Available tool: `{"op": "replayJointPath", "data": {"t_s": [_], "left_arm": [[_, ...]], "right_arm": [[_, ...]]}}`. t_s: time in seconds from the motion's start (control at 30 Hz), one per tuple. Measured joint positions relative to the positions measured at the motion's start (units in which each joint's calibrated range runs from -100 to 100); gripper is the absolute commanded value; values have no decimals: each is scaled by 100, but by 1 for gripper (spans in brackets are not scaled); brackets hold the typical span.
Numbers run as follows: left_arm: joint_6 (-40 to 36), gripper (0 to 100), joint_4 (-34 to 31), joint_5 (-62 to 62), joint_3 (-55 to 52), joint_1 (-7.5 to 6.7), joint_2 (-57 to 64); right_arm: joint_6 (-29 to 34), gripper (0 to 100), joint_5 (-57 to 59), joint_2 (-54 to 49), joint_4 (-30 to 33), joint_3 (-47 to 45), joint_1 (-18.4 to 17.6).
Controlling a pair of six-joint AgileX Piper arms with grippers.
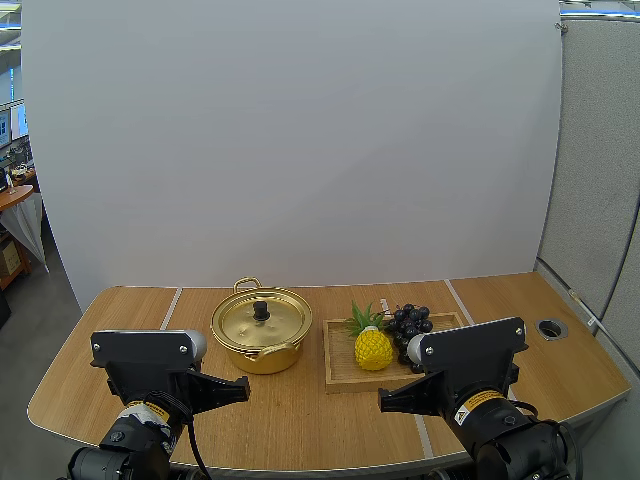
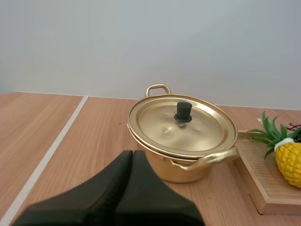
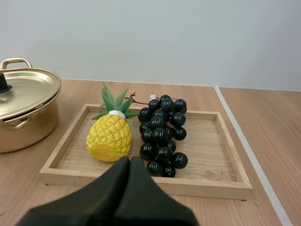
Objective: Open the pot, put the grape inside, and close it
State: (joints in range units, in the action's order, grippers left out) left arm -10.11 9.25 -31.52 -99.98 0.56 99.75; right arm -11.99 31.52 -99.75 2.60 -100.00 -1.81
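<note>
A: Where are the grapes sitting?
B: They are lying in the right half of the tray, just beside the pineapple. The pineapple is taking up the left half.
A: And the pot?
B: It is standing on the worktop just left of the tray. The lid is sitting on it, knob up.
A: What is the left pincer doing?
B: It is hanging over the near part of the worktop, clenched on nothing, with its fingers lying together as one dark wedge. It is pointing at the pot and is apart from it.
A: And the right pincer?
B: It is also clenched on nothing. It is hanging in front of the tray's near rim, apart from it, and is pointing toward the grapes and the pineapple
</note>
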Motion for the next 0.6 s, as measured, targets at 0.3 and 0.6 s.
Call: {"op": "replayJointPath", "data": {"t_s": [0.3, 0.6], "left_arm": [[34, 0, -463, 93, 0, 0, 0], [34, 0, -486, 93, 0, 0, 0]], "right_arm": [[0, 0, 0, 0, 0, 0, 0], [0, 0, 0, 0, 0, 0, 0]]}}
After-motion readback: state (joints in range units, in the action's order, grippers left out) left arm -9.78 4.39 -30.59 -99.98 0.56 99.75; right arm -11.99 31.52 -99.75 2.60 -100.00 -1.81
